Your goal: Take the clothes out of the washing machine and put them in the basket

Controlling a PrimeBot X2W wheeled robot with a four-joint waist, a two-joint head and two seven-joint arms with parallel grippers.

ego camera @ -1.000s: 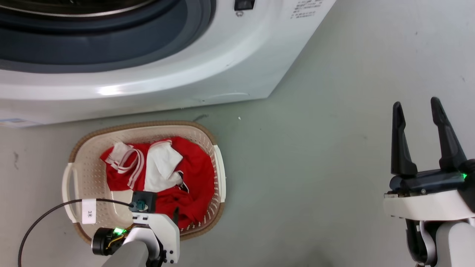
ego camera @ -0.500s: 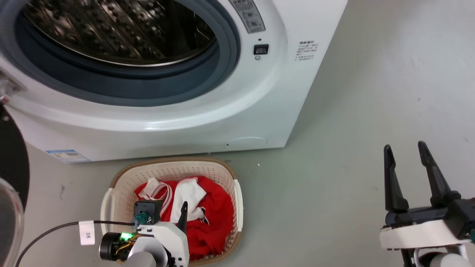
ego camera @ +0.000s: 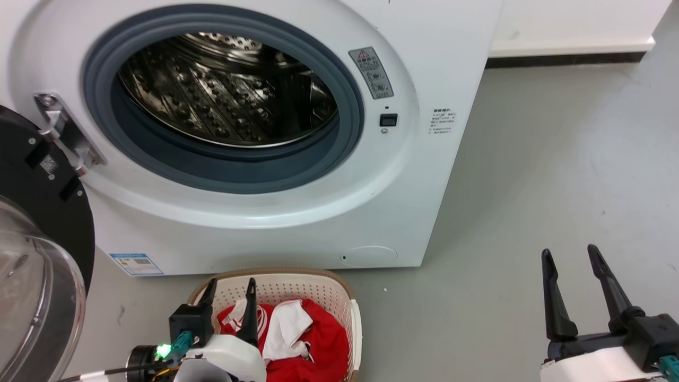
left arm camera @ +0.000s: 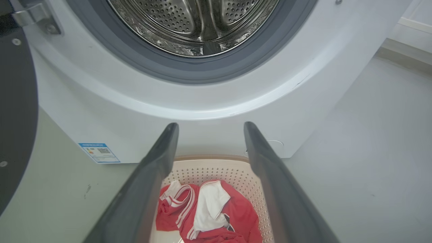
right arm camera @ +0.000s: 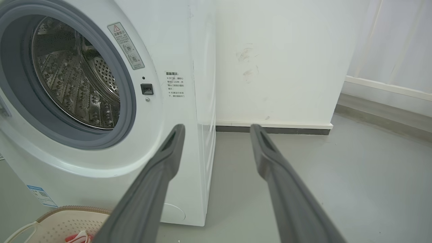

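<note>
- Since no fabric is seen in the perforated steel drum (ego camera: 228,90) of the washing machine (ego camera: 424,175), the unloading is judged to be done, though the drum's lowest front part is hidden by the grey rim.
- The clothes (ego camera: 318,339) are seen bundled inside the basket (ego camera: 318,289), which is set on the floor (ego camera: 530,159) just before the machine's base.
- The left hand (ego camera: 232,284) is held above the basket with fingers spread and nothing gripped.
- The right hand (ego camera: 568,254) is held open and empty over bare floor, well apart from the basket.
- Nothing of the task is judged to be left.
- The black-framed glass door (ego camera: 32,254) is swung wide.
- The floor is smooth, pale grey and lightly scuffed; its far edge is met by a white wall (right arm camera: 270,67) with a dark skirting (right arm camera: 273,129).
</note>
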